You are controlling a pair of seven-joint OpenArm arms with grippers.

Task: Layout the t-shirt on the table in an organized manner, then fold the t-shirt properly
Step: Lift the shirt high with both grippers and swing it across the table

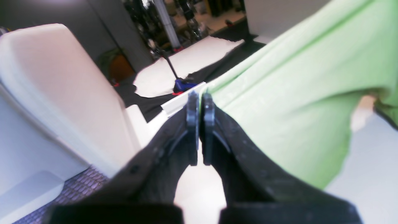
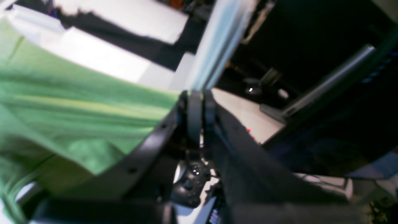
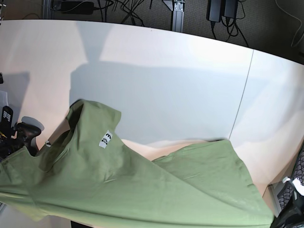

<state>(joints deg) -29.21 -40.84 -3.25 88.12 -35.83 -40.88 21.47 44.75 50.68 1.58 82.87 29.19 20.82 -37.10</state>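
The green t-shirt [image 3: 133,185] is spread wide across the near edge of the white table [image 3: 166,80], and it looks lifted up off the top there, with its shadow lying on the table behind it. A small white tag [image 3: 106,138] with dark marks shows on the shirt, a little left of the middle of the base view. The far half of the table is bare, and a thin dark seam line [image 3: 241,99] runs across it on the right side. In the left wrist view, the left gripper [image 1: 200,104] has its two black jaws pressed together, and a corner of the shirt's edge sits right at the tips, so it seems to be pinching the cloth. In the right wrist view, the right gripper [image 2: 199,102] is pressed together too, with the green cloth [image 2: 62,102] reaching right up to its tips. That picture is blurry, so the pinch there is only likely.
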